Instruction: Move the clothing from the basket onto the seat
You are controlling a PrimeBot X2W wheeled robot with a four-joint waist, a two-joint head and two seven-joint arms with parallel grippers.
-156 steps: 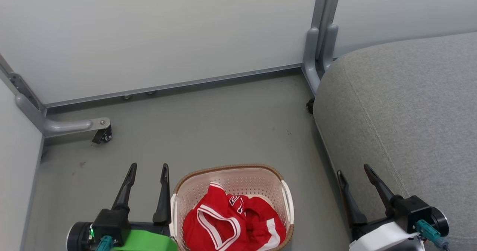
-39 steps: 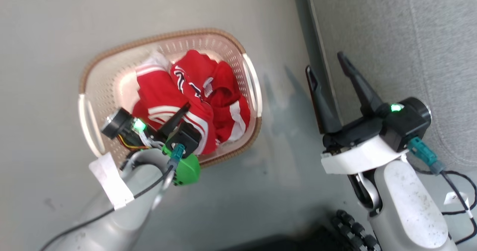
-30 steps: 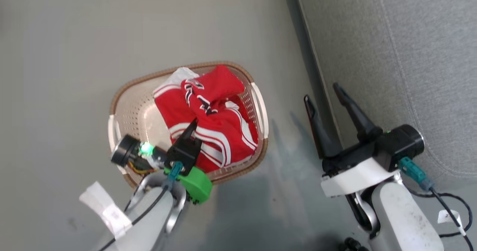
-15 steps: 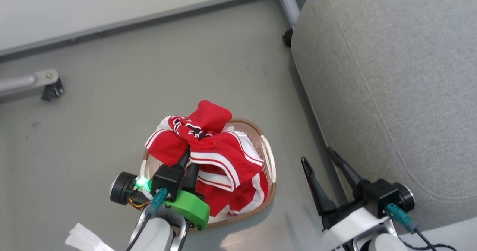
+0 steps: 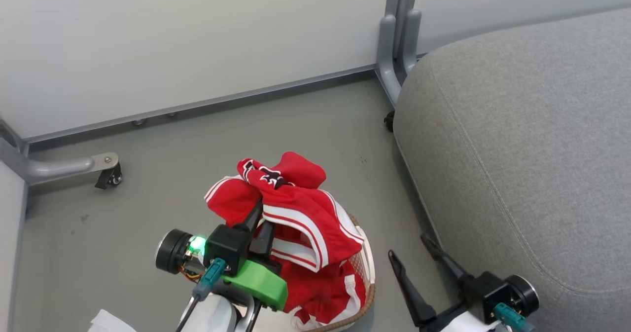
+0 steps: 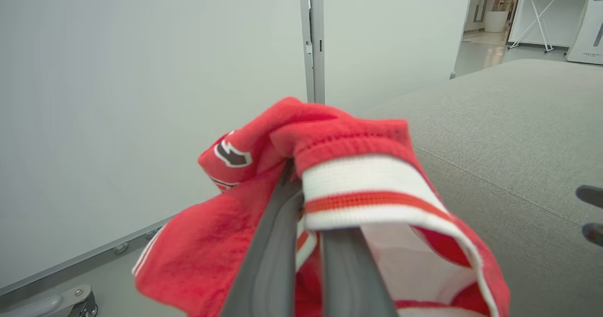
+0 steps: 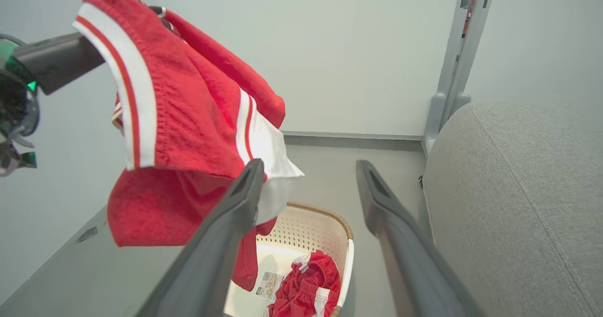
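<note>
Red knit cloth with white stripe trim: one garment (image 5: 300, 208) of the clothing hangs from the left hand (image 5: 260, 222). That hand's two dark fingers are pressed together, pinched on a fold near the striped band. Cloth drapes down both sides of the fingers. Dark lettering shows on a bunched part at the top.

This garment is up in the air. In the right wrist view its lowest edge dangles down over the open top of the basket (image 7: 308, 234).

Second garment (image 7: 308, 288): red with a white panel, crumpled on the basket bottom, on the side nearer the seat (image 5: 517, 149). A paper label (image 7: 266, 283) lies flat just beside it.

The basket stands on the grey floor (image 5: 172, 174), near the seat's front edge, with a strip of floor showing between them. The seat is grey fabric with a stitched seam along its top, and lies to the robot's right of the basket.

Right hand (image 5: 408, 246): fingers spread wide, nothing between them, up in the air over the gap between basket and seat, tips pointing toward the wall panel (image 5: 172, 41).

Background: a grey metal post (image 5: 397, 36) stands at the seat's far corner. A caster foot (image 5: 109, 176) sits at the far left of the floor.
</note>
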